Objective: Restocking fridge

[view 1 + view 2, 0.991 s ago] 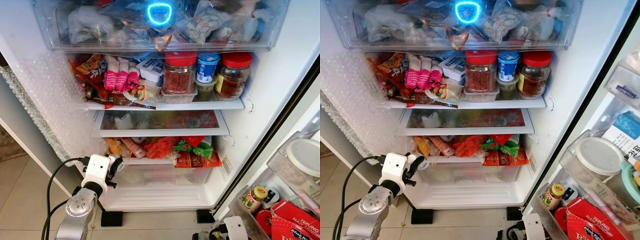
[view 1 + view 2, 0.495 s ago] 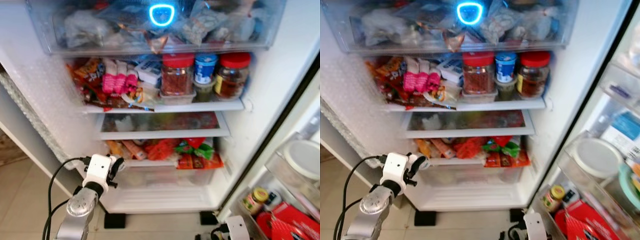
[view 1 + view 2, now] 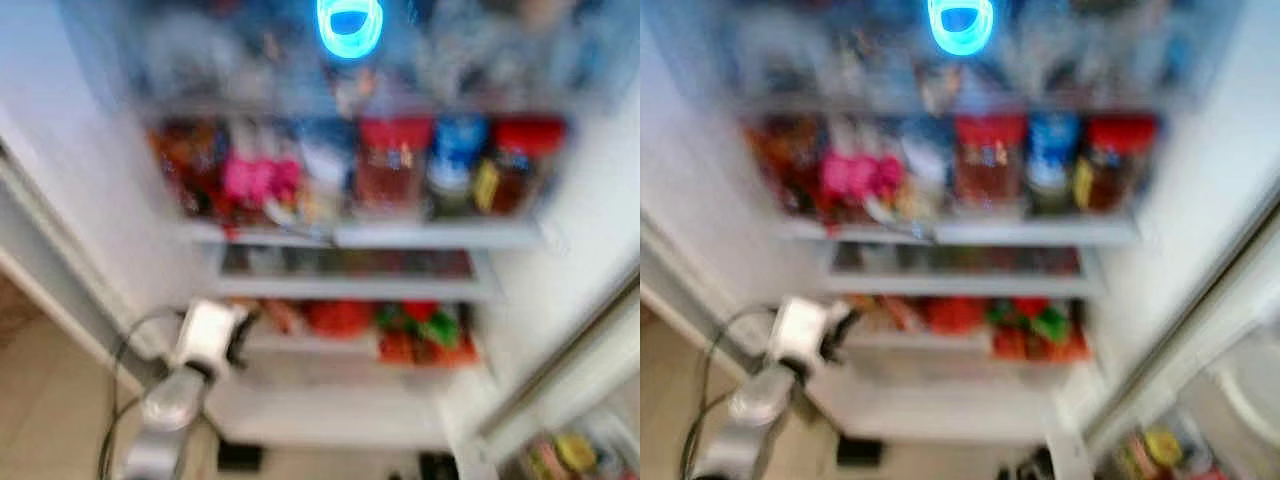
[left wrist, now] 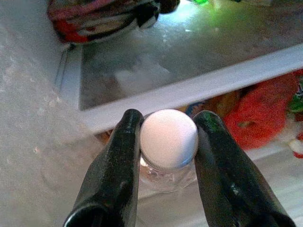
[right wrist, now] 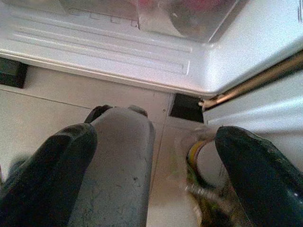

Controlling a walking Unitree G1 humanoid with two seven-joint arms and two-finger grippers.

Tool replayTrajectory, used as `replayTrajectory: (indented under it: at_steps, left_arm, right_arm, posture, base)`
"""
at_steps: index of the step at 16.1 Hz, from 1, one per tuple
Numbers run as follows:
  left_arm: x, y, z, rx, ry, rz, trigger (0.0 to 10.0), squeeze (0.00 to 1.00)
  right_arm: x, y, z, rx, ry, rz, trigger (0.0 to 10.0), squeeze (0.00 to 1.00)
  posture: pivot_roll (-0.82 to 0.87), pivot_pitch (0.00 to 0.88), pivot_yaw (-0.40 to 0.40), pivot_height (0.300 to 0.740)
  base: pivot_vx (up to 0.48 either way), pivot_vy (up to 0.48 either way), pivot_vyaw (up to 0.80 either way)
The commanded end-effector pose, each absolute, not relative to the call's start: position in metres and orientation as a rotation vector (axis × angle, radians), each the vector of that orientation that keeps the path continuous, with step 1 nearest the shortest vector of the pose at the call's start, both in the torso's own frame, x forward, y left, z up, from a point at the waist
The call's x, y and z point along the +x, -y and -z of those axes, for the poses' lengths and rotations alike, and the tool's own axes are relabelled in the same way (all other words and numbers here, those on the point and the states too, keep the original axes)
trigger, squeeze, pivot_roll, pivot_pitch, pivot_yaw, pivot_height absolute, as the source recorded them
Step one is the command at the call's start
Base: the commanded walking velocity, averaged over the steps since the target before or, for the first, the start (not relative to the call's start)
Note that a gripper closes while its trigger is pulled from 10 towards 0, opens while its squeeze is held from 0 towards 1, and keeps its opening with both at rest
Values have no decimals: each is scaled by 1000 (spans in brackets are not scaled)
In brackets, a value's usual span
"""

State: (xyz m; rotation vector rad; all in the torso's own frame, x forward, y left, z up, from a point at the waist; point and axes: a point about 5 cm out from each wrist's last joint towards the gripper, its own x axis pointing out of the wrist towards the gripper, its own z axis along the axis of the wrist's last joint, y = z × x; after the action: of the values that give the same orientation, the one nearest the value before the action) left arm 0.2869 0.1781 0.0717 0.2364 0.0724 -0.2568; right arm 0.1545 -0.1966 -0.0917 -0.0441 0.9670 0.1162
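1. One small clear jar [image 4: 169, 151] with a round white screw lid sits between the two black fingers [image 4: 113, 170] of the left gripper [image 4: 166, 142], which is closed on it at lid height. The lid is smooth and matte; the glass below it is transparent with a ribbed neck.
2. The jar is held in front of the open fridge [image 3: 590, 240], just before the white edge of a frosted shelf [image 4: 199, 85], at the fridge's lower left in the head views, where the left gripper [image 3: 212, 335] shows on its silver arm.
3. Head views are heavily blurred: red-lidded jars [image 3: 392, 160], a blue-topped tub [image 3: 460, 150] and pink packets [image 3: 255, 180] on the upper shelf read as colour patches; labels are illegible. A blue glowing ring [image 3: 349, 25] shows at the top.
4. A red crinkled packet [image 4: 258, 111] lies on the shelf behind the jar.
5. The right gripper [image 5: 156, 161] hangs low over the tiled floor [image 5: 57, 99] by the fridge base, fingers set wide apart, nothing clamped. A grey cylindrical part lies between them; a blurred round object near one finger cannot be identified.
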Motion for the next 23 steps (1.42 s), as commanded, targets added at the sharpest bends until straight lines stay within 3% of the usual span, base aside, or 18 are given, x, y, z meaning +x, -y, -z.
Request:
replayTrajectory:
  at_steps: [1, 4, 8, 13, 14, 15, 17, 20, 23]
  left_arm:
    - [283, -191, -72, 266, -83, 235, 10000, 0]
    - [281, -182, -80, 313, -45, 328, 10000, 0]
    - [266, -138, -100, 358, -47, 692, 10000, 0]
    - [264, -136, -102, 360, -59, 717, 10000, 0]
    - [266, -130, -117, 480, -5, 770, 10000, 0]
    - [273, -116, -160, 838, 173, 882, 10000, 0]
    - [275, -112, -170, 1016, 237, 940, 10000, 0]
    - [279, -110, -178, 1047, 265, 939, 10000, 0]
    - [278, -119, -155, 1090, 191, 938, 10000, 0]
  right_arm:
    - [115, 183, 109, -25, -1128, -168, 10000, 0]
    - [115, 182, 109, -25, -1129, -171, 10000, 0]
    - [114, 182, 109, -24, -1131, -173, 10000, 0]
    - [114, 182, 109, -25, -1130, -174, 10000, 0]
    - [114, 182, 109, -22, -1131, -172, 10000, 0]
    - [115, 181, 109, -17, -1130, -170, 10000, 0]
    - [116, 181, 109, -14, -1128, -169, 10000, 0]
    - [116, 181, 109, -11, -1127, -164, 10000, 0]
    - [116, 180, 109, -6, -1130, -166, 10000, 0]
  posture:
    - [-10, 55, 47, 635]
    - [-10, 56, 47, 635]
    - [-12, 63, 50, 635]
    - [-12, 63, 50, 635]
    - [-13, 68, 51, 635]
    - [-14, 68, 51, 635]
    - [-16, 67, 52, 635]
    - [-17, 66, 54, 635]
    - [-22, 68, 56, 635]
  base:
    - [281, 0, 0]
    - [184, 0, 0]
    - [0, 0, 0]
    - [0, 0, 0]
    - [0, 0, 0]
    - [0, 0, 0]
    - [0, 0, 0]
    - [0, 0, 0]
    - [0, 0, 0]
